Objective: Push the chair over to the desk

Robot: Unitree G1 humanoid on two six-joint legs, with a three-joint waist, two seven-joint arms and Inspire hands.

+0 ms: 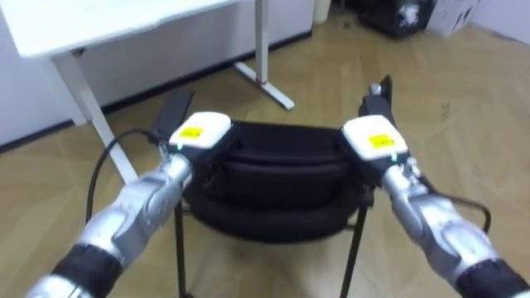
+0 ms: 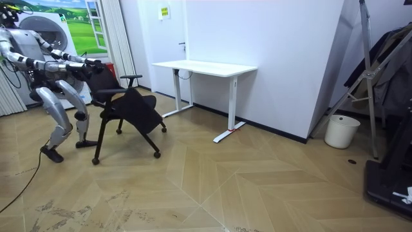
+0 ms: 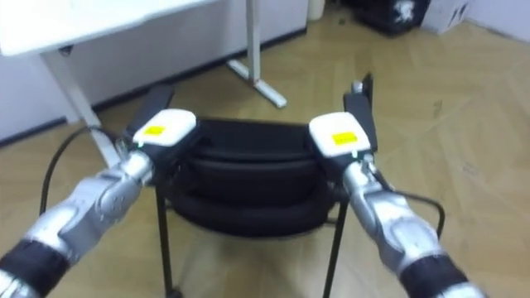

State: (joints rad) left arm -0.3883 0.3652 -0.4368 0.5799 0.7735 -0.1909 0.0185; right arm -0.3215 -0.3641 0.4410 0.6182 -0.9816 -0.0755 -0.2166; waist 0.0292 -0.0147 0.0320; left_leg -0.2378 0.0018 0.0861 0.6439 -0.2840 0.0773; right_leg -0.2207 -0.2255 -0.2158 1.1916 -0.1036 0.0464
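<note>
I saw a white desk (image 2: 205,67) standing against the plain white wall (image 2: 290,45); herringbone wood floor (image 2: 257,187) ran beneath it. A white bin (image 2: 342,131) sat near a metal stand (image 2: 367,71); a green landscape mural (image 2: 67,16) and pale curtain (image 2: 119,38) showed at the room view's left.

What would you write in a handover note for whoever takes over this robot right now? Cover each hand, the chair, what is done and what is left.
Chair: directly in front of the robot, apart from the white desk ahead.
Left hand: at the top of the backrest, left end.
Right hand: at the top of the backrest, right end.
Done: the robot stands behind the chair with both hands at it.
Left: the push itself, probably toward the desk.
</note>
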